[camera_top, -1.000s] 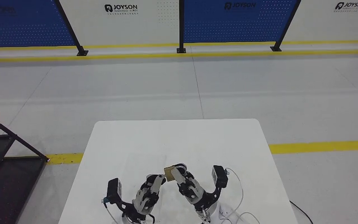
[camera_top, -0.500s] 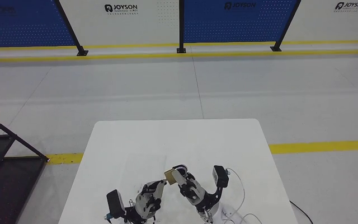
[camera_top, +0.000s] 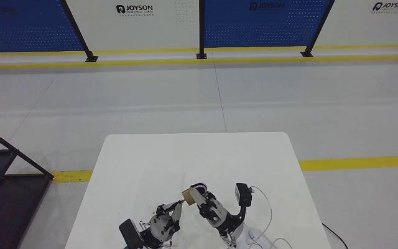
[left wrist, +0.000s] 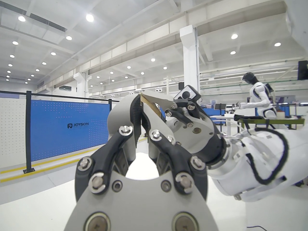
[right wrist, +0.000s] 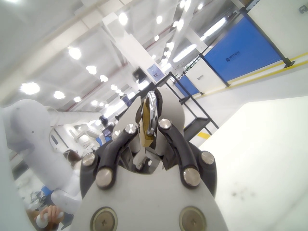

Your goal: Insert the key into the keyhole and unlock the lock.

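Holds lock (right wrist: 145, 133) pinched in right gripper (right wrist: 154, 99), raised above near part of table (camera_top: 186, 155), with fingers of left gripper (left wrist: 140, 102) pressed together, tips just beside lock's brass body.

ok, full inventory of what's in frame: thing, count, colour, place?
table: 1, white, under both arms
lock: 1, brass body with silver shackle, held above the table
cable: 1, white, on the table beside the right arm
fence panels: several, blue and white, across the far floor
floor lines: several, yellow, along the fence and level with the table
rack: 1, black, on the floor beside the table's left edge in the top view
right gripper: 1, white and black, shut on the lock
left gripper: 1, white and black, shut, close beside the lock
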### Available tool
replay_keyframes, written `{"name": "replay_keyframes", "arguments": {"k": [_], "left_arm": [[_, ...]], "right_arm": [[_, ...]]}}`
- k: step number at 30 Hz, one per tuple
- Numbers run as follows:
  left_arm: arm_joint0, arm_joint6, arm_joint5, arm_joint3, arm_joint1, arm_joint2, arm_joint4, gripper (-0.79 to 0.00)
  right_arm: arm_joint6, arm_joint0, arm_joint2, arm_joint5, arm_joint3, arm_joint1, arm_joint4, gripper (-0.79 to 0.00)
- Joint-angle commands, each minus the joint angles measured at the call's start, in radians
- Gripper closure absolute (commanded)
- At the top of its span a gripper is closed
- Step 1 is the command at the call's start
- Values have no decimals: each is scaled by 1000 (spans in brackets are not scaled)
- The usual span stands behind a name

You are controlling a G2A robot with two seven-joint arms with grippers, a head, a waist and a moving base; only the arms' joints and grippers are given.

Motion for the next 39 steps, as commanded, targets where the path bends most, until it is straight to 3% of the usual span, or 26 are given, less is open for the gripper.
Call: {"name": "replay_keyframes", "arguments": {"k": [1, 10, 21, 39], "left_arm": [[-2, -1, 16, 1, 2, -3, 6, 0], [-2, -6, 96, -7, 13, -12, 69, 0], [-15, -10, 260, -6, 22, -28, 152, 0], [-37, 20, 381, 16, 37, -37, 237, 0]], "right_arm": [[5, 0, -1, 4, -1, 0, 2, 0], [21, -2, -1, 23, -6, 2, 16, 0], [35, -7, 0, 45, -12, 5, 37, 0], [35, -8, 1, 55, -14, 7, 61, 0]]}}
